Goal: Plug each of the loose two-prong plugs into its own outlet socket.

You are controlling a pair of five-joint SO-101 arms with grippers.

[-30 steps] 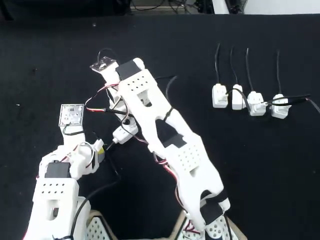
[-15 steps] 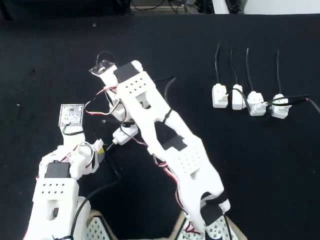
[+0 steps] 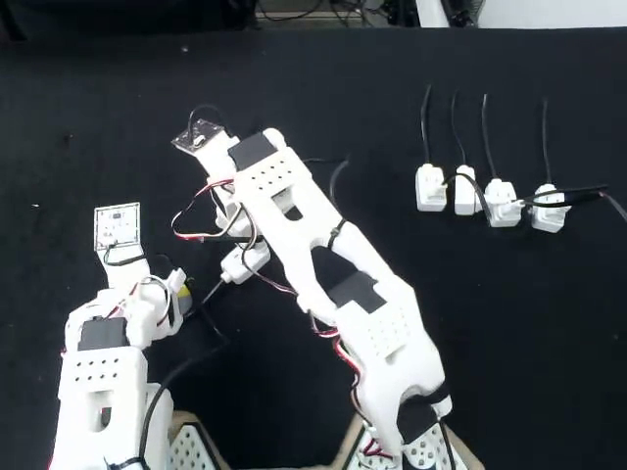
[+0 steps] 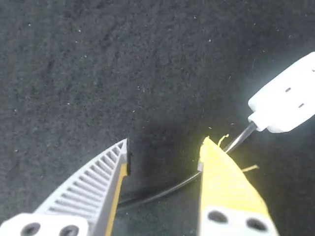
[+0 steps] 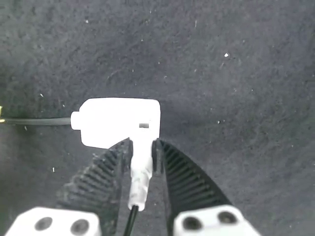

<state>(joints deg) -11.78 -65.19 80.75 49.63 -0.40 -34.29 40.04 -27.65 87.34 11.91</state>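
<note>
Because the outlet socket (image 3: 245, 262) lies loose on the black counter (image 3: 509, 343), a little left of the centre of the high view, we judge that each arm has its own job. One brings the plug and the other stands ready to steady the socket.

The right end effector (image 5: 141, 145) is clamped narrow on the plug (image 5: 140, 177). Its 2 ribbed fingers press the slim white body from either side, and the plug's nose meets the long side of the socket. We take this grip, close behind the nose, as meant to keep the prongs square to the slots during the push. The prongs are hidden, so we cannot tell whether they are fully seated.

The left end effector (image 4: 165, 147) stands wide and holds nothing. The socket's black lead (image 4: 167, 191) runs across the gap between its fingers, and the socket lies just beyond them. We read that straddle as a way to pin the lead or stop the socket sliding off.

The socket is a small, rounded, glossy white block. It has 2 small dark marks on one face that we take for slots, and a short collar where its lead leaves. The plug is white too but narrower, with a thin dark cable at its tail.

At the right of the high view, 4 similar white pieces (image 3: 503, 203) lie in a row, each with a dark lead, well apart from both arms.
</note>
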